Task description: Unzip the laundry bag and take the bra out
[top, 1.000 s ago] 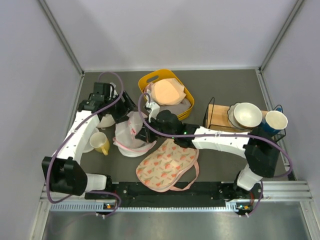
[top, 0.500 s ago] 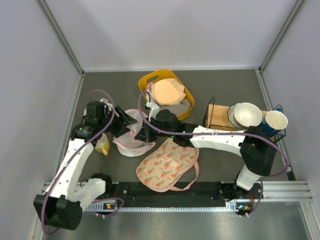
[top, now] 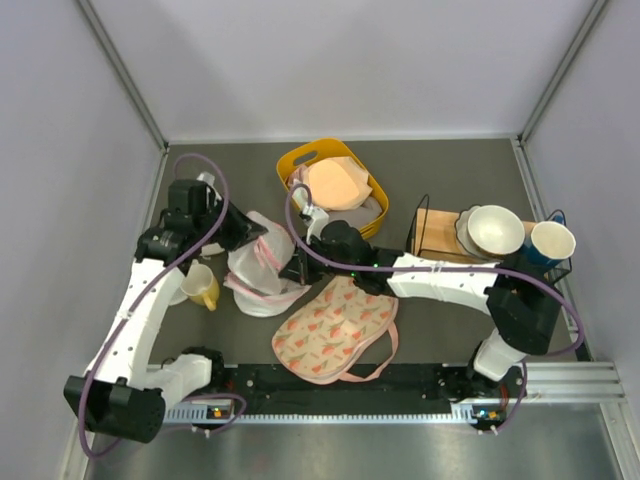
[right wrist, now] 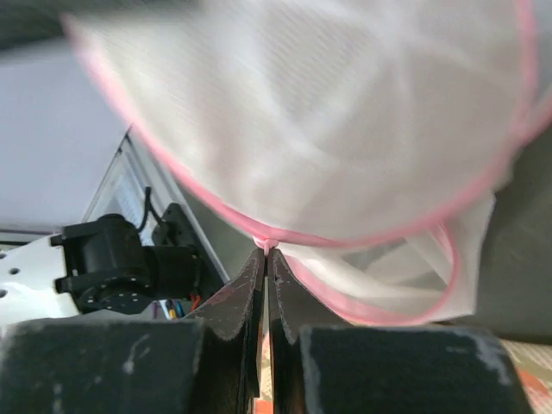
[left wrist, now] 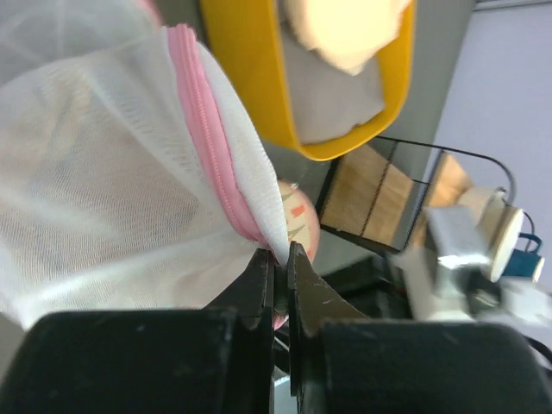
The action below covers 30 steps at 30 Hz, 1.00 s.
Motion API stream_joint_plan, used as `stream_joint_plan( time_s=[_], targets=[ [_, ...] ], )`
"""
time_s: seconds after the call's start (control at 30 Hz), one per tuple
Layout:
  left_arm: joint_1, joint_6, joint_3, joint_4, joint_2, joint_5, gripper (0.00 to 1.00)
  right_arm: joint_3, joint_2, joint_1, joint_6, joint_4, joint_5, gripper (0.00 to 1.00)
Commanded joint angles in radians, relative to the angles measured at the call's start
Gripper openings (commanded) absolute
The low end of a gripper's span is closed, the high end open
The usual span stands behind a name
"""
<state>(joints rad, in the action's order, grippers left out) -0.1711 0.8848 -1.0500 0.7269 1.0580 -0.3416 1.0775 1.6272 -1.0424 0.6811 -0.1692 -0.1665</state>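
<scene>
You're holding the laundry bag [top: 258, 270] center-left of frame. Left gripper [left wrist: 280, 259] and right gripper [right wrist: 266, 254] are both clamping its pink zipper [left wrist: 207, 147], jaws nearly together.

White mesh laundry bag [top: 256, 268], pink zipper [left wrist: 210, 168]

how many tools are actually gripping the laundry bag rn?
2. The left tool is pinched shut on the laundry bag mesh beside the pink zipper, at the bag's upper middle. The right tool is pinched shut on the zipper at its right edge.
</scene>
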Motion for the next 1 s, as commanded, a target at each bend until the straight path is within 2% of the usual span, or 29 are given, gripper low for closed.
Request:
stream_joint_plan(
  time_s=[0.0,0.23,0.43,0.47,0.57,0.7,0.77,0.87,0.97],
  targets=[
    [0.004,-0.058,-0.18,0.014,0.019,0.027,0.0,-0.079,-0.05,0.024,-0.009,0.013,0.013,0.0],
    [0.028,-0.092,-0.257,0.016,0.079,0.027,0.0,-0.175,-0.13,0.025,-0.023,-0.016,0.021,0.0],
    [0.033,-0.119,-0.251,-0.056,0.166,0.013,0.0,-0.122,-0.214,0.005,-0.067,0.011,0.036,0.0],
    [0.035,-0.124,-0.245,-0.063,0.2,0.013,0.04,-0.088,-0.208,0.005,-0.068,0.019,0.036,0.0],
    [0.036,-0.127,-0.275,-0.031,0.252,-0.014,0.25,0.0,-0.153,0.005,-0.068,0.057,0.033,0.0],
    [0.036,-0.104,-0.257,-0.021,0.199,-0.01,0.59,0.047,-0.087,0.005,-0.057,0.048,0.021,0.0],
    [0.036,-0.086,-0.236,-0.011,0.131,0.019,0.82,0.053,-0.073,0.007,-0.055,0.045,0.015,0.0],
    [0.035,-0.04,-0.185,-0.004,0.036,0.049,0.87,0.055,-0.058,0.01,-0.046,0.037,0.002,0.0],
    [0.035,0.026,-0.104,-0.001,-0.059,0.07,0.84,0.053,-0.049,0.013,-0.035,0.02,-0.013,0.0]
  ],
)
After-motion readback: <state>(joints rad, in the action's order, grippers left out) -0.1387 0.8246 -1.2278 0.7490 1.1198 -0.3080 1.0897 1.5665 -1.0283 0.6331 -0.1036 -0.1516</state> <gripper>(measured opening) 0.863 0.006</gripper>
